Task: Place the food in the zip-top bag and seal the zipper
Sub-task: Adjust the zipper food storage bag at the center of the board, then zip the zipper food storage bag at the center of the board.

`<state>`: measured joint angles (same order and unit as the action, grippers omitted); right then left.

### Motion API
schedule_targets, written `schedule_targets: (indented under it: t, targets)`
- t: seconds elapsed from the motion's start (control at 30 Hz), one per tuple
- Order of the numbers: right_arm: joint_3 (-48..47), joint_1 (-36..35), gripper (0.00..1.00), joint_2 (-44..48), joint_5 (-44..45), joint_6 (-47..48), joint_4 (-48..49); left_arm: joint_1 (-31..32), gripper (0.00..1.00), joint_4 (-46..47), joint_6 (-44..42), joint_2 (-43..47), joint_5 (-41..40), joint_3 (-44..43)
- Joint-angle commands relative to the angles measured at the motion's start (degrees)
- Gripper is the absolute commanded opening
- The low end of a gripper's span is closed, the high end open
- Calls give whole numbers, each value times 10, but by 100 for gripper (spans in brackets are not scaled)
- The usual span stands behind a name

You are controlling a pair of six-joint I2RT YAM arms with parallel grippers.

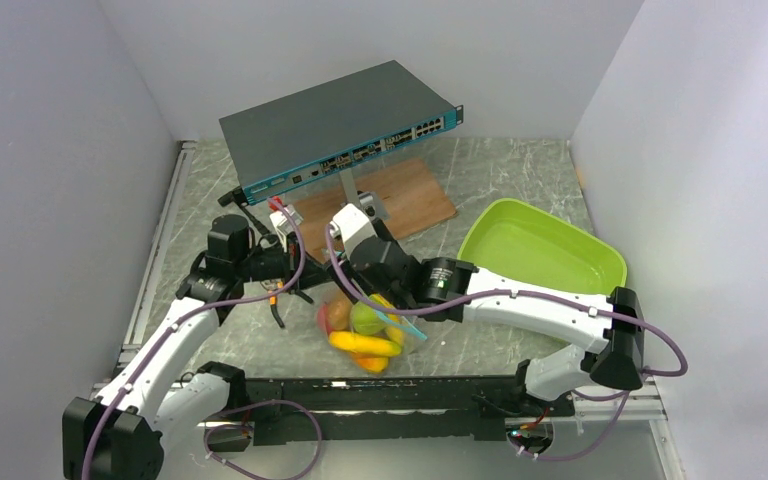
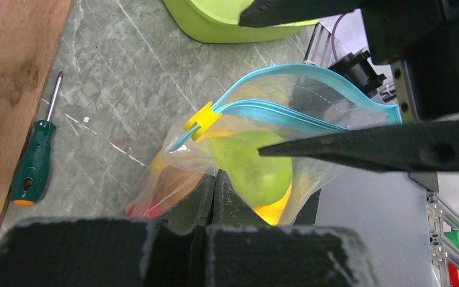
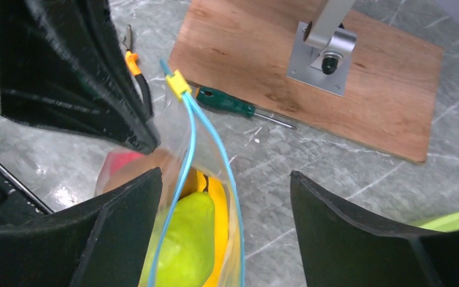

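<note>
The clear zip-top bag point(image 1: 365, 335) lies on the table between my arms, holding the food: a green pear point(image 2: 254, 170), a yellow banana point(image 3: 218, 209), a brown fruit point(image 2: 173, 182) and a red piece point(image 2: 143, 209). Its teal-blue zipper point(image 2: 287, 113) stands apart along the mouth, with a yellow slider point(image 2: 202, 119) at one end. My left gripper point(image 2: 217, 185) is shut on the bag's plastic beside the pear. My right gripper point(image 3: 224, 176) is open, with one finger on each side of the bag's mouth. It also shows in the left wrist view point(image 2: 251, 84).
A lime-green tray point(image 1: 540, 245) sits at the right. A network switch point(image 1: 340, 130) stands on a post over a wooden board point(image 1: 400, 200) behind the bag. A green screwdriver point(image 2: 33, 161) and orange-handled pliers point(image 3: 134, 63) lie by the board.
</note>
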<state>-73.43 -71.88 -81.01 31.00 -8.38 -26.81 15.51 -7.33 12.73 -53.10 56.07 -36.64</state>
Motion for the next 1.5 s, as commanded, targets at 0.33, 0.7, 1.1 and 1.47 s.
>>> schedule_targets:
  t: [0.33,0.7,1.1,1.47]
  targets:
    - [6,39,61,10,-136,23,67,7,0,8,-29,29,2,-1]
    - [40,40,0,30,-131,52,90,6,2,-12,-54,43,-19,-4]
    - [100,111,0,124,-408,122,170,7,87,24,-102,168,-144,23]
    - [78,161,0,104,-492,85,177,5,82,110,-117,55,44,-6]
